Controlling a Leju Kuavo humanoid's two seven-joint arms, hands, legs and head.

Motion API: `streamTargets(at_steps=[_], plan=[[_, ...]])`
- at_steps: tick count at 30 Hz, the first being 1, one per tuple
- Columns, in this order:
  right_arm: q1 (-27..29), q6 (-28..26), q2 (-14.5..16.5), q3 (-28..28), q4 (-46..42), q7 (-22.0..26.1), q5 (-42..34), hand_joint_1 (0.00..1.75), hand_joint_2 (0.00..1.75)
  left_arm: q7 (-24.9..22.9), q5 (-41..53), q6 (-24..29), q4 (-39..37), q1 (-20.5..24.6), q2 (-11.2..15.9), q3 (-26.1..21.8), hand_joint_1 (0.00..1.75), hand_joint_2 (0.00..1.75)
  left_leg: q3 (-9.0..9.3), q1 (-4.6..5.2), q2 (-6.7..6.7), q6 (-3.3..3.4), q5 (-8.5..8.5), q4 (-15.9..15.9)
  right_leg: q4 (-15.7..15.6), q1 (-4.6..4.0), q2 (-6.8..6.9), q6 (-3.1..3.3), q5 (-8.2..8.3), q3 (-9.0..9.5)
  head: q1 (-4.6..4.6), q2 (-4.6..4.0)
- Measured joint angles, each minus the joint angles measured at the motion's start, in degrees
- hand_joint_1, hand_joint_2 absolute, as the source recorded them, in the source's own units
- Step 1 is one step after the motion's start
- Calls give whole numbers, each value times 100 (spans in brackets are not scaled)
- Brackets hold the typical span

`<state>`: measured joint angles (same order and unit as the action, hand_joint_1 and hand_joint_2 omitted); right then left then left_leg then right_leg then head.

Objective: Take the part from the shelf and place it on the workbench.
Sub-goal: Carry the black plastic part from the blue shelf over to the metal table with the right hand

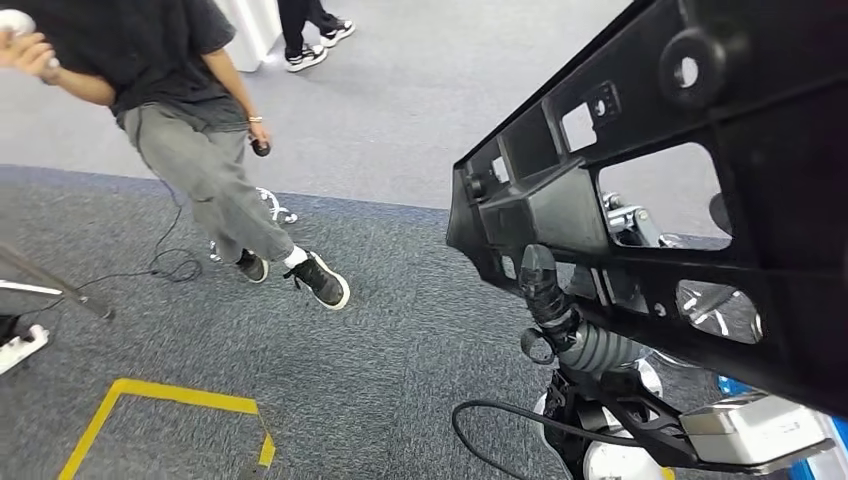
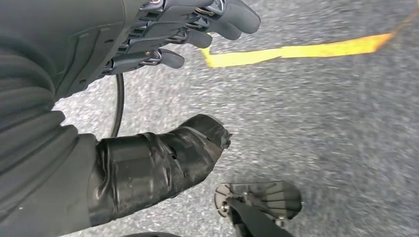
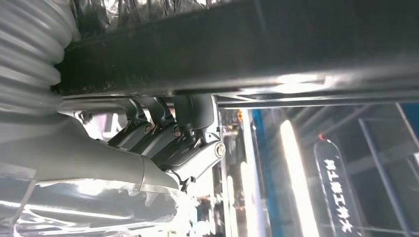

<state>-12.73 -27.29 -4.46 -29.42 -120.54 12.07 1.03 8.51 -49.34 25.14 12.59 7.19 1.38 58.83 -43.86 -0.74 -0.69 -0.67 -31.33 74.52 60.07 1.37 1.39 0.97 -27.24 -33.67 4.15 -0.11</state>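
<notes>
Head view, right half: my right robot hand point(image 1: 548, 290) grips the black plastic frame part point(image 1: 650, 190) from below — stiff, bulky, best held by its ribs. Left robot hand point(image 2: 163, 39) hangs released.

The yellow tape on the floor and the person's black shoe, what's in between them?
Only bare grey carpet lies between the yellow tape and the person's shoe, as the head view shows.

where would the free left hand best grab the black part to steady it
Probably the lower rail of the part, near its pointed end, coming from below: the open windows there leave a thin bar that fingers can wrap. The right hand already holds it from beneath further along. The left hand hangs empty over the carpet, so it would have to rise first.
</notes>
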Motion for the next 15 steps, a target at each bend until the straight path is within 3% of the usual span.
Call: streamTargets(at_steps=[2,4,6,8,9,11,13,14,15], plan=[[35,-5,-27,25,-63,-23,1,175,175,-21,0,1,0,-8,1,19,0,175,227,9,66,39,340,-479,-1,-11,144,-9,-35,43,-1,0],[54,-25,-50,56,-140,-56,16,175,175,-48,-11,7,0,9,4,27,0,175,608,83,339,124,604,-1214,-8,-38,278,-39,-78,100,-3,1],[98,-60,-72,79,-209,-101,46,175,175,-23,-38,11,0,29,8,29,0,175,761,161,496,207,620,-1526,-32,-61,401,-90,-109,143,-6,1],[165,-89,-85,88,-265,-133,58,175,175,86,-60,6,0,15,8,30,0,175,784,151,366,265,628,-1584,-70,-74,515,-147,-135,187,-7,1],[196,-97,-94,94,-289,-144,55,175,175,144,-63,0,0,-2,-4,31,0,175,826,133,299,287,643,-1638,-50,-74,481,-176,-167,210,-13,1],[246,-102,-117,114,-333,-143,40,175,175,197,-59,-15,1,-10,-33,32,0,175,919,86,179,339,676,-1737,268,-68,245,-216,-355,98,-29,1],[304,-100,-153,133,-353,-135,20,175,175,179,-45,-24,2,16,-64,35,0,175,944,80,42,375,671,-1748,961,-56,-6,-229,-647,-261,-45,1],[335,-94,-171,138,-355,-135,9,175,175,167,-33,-25,2,29,-76,43,0,175,945,78,-41,385,664,-1740,1261,-53,-54,-237,-730,-449,-54,1],[358,-85,-186,141,-355,-137,1,175,175,169,-21,-26,2,33,-89,55,0,175,946,75,-127,384,654,-1726,1400,-46,-78,-248,-711,-563,-58,1]])
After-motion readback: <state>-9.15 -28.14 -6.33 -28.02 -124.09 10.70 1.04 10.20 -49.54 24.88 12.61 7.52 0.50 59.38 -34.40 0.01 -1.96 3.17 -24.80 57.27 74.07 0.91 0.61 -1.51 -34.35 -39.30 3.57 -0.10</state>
